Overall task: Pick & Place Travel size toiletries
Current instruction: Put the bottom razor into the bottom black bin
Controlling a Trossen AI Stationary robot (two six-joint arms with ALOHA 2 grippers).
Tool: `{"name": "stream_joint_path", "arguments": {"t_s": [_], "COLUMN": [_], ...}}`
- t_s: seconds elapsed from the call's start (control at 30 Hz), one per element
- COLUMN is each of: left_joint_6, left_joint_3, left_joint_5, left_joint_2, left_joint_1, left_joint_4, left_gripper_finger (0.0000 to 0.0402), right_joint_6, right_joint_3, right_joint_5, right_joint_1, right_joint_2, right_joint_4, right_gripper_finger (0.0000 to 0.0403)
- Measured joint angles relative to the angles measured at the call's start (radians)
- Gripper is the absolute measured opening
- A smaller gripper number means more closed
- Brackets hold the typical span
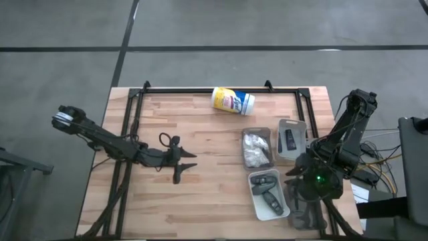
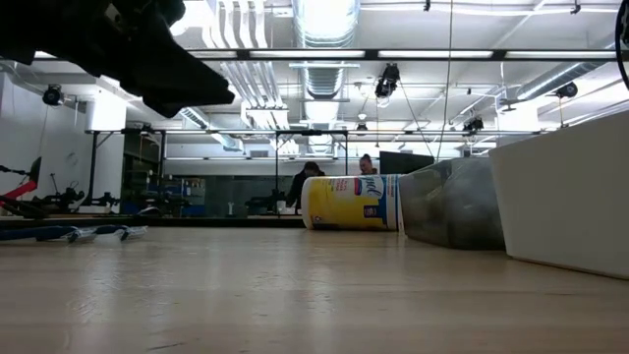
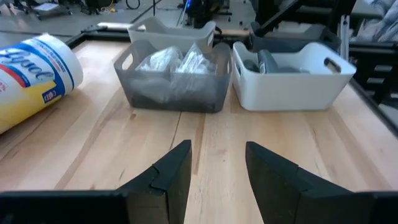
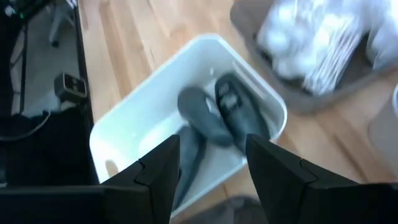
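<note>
Four trays sit at the table's right. Right gripper (image 4: 208, 168) hovers spread apart, empty, over the white tray (image 4: 124, 124) holding grey tubes (image 4: 233, 109). Left gripper (image 1: 182, 163) waits mid-table, parted, empty. White packets (image 1: 255, 147) fill the neighbouring grey tray (image 1: 257, 132).

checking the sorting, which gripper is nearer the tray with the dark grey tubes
Right. The right gripper hangs open just above the white tray of dark grey tubes; the left gripper is out over mid-table, well off to its side.
</note>
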Motion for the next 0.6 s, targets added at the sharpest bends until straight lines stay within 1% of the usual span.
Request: {"name": "stream_joint_path", "arguments": {"t_s": [0.33, 0.43, 0.6], "left_joint_6": [-0.008, -0.012, -0.045], "left_joint_3": [0.002, 0.029, 0.114], "left_joint_5": [0.053, 0.056, 0.057], "left_joint_2": [-0.006, -0.011, -0.021], "left_joint_1": [0.000, 0.000, 0.000], "left_joint_4": [-0.084, -0.188, -0.441], "left_gripper_finger": [0.0156, 0.0156, 0.0156], "right_joint_6": [-0.069, -0.069, -0.067], "right_joint_3": [-0.010, -0.032, -0.092], "right_joint_5": [0.159, 0.180, 0.180], "right_joint_1": [-0.004, -0.003, -0.003], "right_joint_2": [0.000, 0.000, 0.001], "right_joint_4": [0.034, 0.062, 0.135], "right_gripper_finger": [0.0159, 0.0151, 0.0137]}}
